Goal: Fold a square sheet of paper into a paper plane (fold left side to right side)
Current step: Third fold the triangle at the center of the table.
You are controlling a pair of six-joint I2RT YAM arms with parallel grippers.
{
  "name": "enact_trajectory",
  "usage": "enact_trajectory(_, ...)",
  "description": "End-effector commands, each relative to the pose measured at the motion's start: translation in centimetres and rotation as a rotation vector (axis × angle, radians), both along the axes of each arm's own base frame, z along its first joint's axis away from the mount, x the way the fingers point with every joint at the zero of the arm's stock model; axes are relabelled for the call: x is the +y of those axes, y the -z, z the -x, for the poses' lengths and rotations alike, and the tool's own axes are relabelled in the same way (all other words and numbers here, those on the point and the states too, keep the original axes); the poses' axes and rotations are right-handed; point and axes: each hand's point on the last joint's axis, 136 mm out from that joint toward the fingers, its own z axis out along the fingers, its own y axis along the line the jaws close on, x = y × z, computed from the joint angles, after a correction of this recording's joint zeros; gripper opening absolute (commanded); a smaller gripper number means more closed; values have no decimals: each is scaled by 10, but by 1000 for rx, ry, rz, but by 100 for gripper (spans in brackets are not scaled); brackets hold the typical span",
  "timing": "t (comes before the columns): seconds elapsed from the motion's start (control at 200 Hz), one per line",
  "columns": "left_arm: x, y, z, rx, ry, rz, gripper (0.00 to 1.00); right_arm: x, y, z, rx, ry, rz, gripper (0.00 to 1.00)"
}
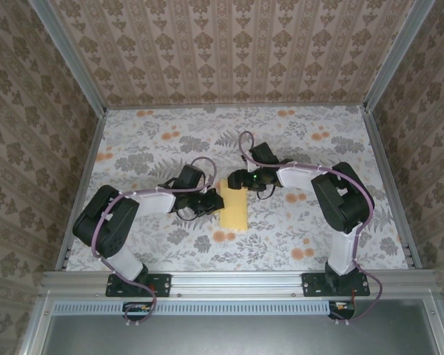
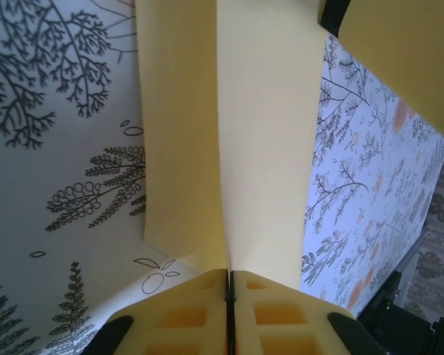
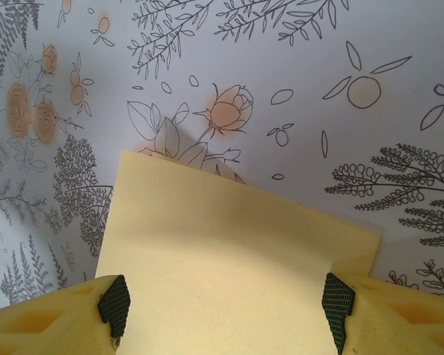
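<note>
Paper [image 1: 234, 208] clamped in left pincer [image 2: 229, 275] | right pincer [image 3: 226, 299] spread above it

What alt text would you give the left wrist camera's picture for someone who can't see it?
The left gripper, its two yellow fingers shut together at the bottom edge, pinches a yellow sheet of paper that stretches away from it with a straight line running down its length. Beneath lies a white tablecloth printed with grey ferns and orange flowers.
</note>
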Motion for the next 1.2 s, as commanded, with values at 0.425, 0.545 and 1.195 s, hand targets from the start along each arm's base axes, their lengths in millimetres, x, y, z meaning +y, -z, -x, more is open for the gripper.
enact_trajectory(0.425,-2,0,3,85,-87,-2,2,-31,-62,28,-287,-37,92,80)
enact_trajectory(0.545,-2,0,5,99,-90,-1,2,-35,-72,59,-375,-88,157,81)
enact_trajectory(1.195,-1,-1,6,115,-102,-3,2,32,-38,183,-646,-513,440,83)
